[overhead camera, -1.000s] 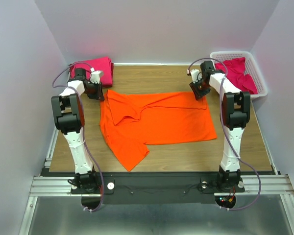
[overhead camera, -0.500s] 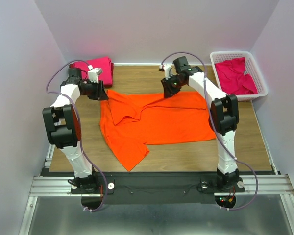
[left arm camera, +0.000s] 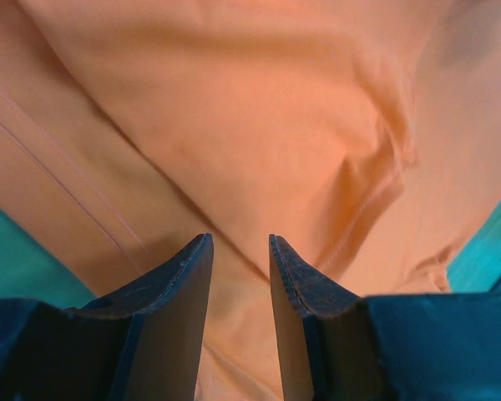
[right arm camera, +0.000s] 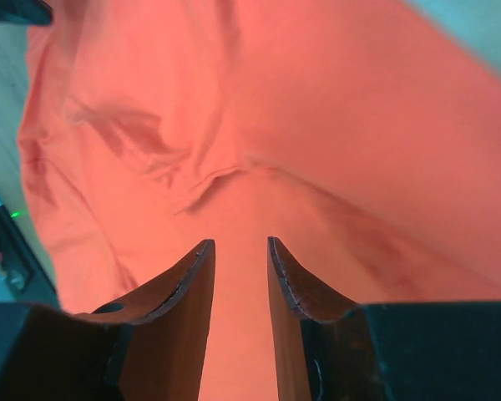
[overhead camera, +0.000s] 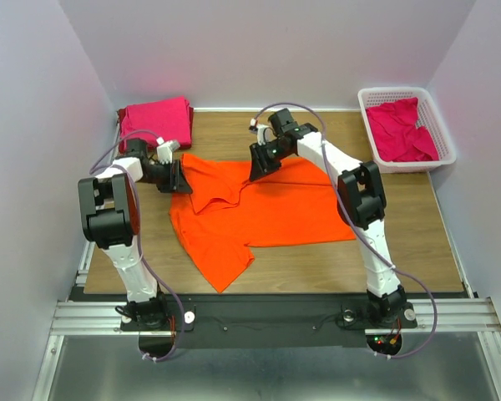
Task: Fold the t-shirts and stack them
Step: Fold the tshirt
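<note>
The bright orange t-shirt (overhead camera: 275, 209) lies spread out in the middle of the wooden table (overhead camera: 401, 251), with one sleeve pointing toward the near edge. My left gripper (overhead camera: 181, 177) sits at the shirt's far left edge, jaws open over orange cloth (left arm camera: 259, 109), nothing pinched between them (left arm camera: 240, 242). My right gripper (overhead camera: 259, 164) hovers over the far edge near the collar, also open (right arm camera: 240, 244), with only flat orange cloth (right arm camera: 317, 117) below. A folded magenta-pink t-shirt (overhead camera: 157, 119) rests in the far left corner.
A white lattice basket (overhead camera: 445, 150) stands at the far right and holds crumpled magenta-pink cloth (overhead camera: 401, 125). The right arm (overhead camera: 334, 163) stretches across the shirt's far right part. Walls close in the table on three sides.
My right gripper swept left along the shirt's far edge, from its right corner to near the collar. The left gripper shifted toward me onto the left edge and its jaws opened wider.
</note>
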You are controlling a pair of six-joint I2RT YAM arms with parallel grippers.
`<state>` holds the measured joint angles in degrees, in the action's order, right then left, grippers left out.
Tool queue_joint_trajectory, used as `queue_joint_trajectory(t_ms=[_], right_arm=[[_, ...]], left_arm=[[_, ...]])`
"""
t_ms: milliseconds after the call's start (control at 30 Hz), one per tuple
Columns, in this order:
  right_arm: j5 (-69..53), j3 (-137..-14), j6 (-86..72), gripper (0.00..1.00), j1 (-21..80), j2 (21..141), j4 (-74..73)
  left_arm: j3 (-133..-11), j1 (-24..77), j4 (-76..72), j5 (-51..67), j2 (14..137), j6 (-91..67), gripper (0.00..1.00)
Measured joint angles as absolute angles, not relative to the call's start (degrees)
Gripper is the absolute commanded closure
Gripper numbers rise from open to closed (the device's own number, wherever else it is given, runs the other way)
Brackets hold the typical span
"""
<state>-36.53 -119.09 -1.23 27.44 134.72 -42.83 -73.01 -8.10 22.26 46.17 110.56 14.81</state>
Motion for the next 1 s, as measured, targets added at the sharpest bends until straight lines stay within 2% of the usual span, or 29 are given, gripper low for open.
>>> queue_joint_trajectory(t_ms=[267, 633, 800, 1000], right_arm=[[-37.8, -116.3, -6.8, 0.56, 31.6, 135.5, -41.9], [-39.4, -115.5, -12.3, 0.56, 32.3, 138.7, -41.2], [-40.6, -115.4, -13.4, 0.57, 32.4, 139.2, -40.6], [-41.9, -115.4, -14.4, 0.59, 32.5, 139.4, -39.8]], left_arm=[[-64.4, -7.8, 24.7, 46.6, 106.3, 14.9, 0.53], [-62.7, -6.5, 25.3, 47.9, 105.6, 14.9, 0.52], [-62.7, -5.3, 25.2, 48.9, 105.7, 14.9, 0.53], [-62.8, -4.3, 25.1, 49.4, 106.1, 14.5, 0.61]])
